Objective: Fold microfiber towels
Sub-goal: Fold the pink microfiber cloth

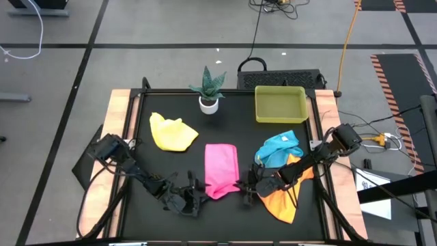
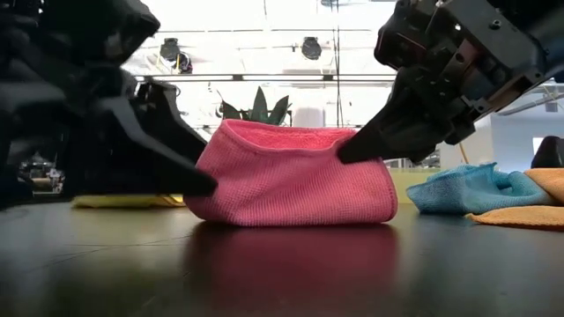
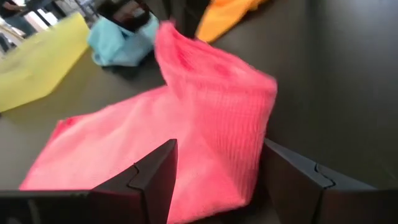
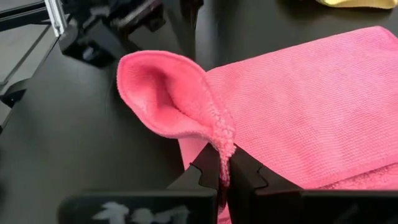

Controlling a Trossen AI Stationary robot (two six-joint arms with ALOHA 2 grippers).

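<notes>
The pink towel (image 1: 220, 169) lies mid-table, and its near end stands raised in the low view (image 2: 291, 172). My right gripper (image 4: 225, 155) is shut on that end's right corner. My left gripper (image 3: 221, 146) is open at the towel's near left corner, one finger on each side of the cloth (image 3: 217, 180). A yellow towel (image 1: 172, 132) lies crumpled at the far left. The blue towel (image 1: 280, 148) and the orange towel (image 1: 287, 198) lie bunched at the right, under my right arm. My left gripper has the towel's near left corner between its open fingers (image 3: 155, 177); I cannot tell whether they touch it. My right gripper pinches the towel's hemmed edge (image 4: 222, 138) at the near right corner between its two fingertips, slanting down from the table's right. The pinched corner stands curled up clear of the table; the rest of the near end is raised too, and only the towel beyond it lies flat.
A yellow-green tray (image 1: 280, 104) stands at the far right and a small potted plant (image 1: 209, 89) at the far middle. Bare dark table shows between the yellow and pink towels and along the near edge.
</notes>
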